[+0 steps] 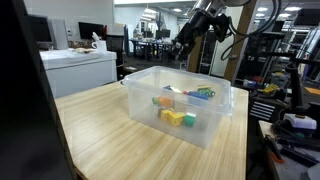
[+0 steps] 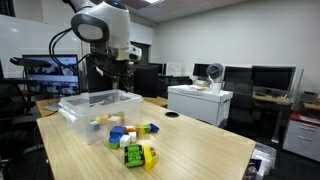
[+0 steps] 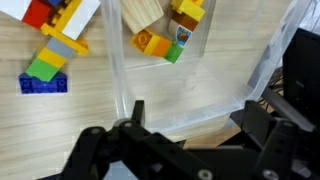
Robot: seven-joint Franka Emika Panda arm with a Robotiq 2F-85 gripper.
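The claw (image 3: 196,128) hangs wide open, empty, above the clear bin (image 1: 207,128) of blocks (image 1: 178,116). By the table (image 2: 205,150) edge lie loose blocks (image 2: 134,150)

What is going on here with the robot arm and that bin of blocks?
The arm's gripper hangs open and empty above a clear plastic bin on a wooden table. A few toy blocks lie inside the bin. Some other blocks sit on the table just outside its wall. Nothing is being held.
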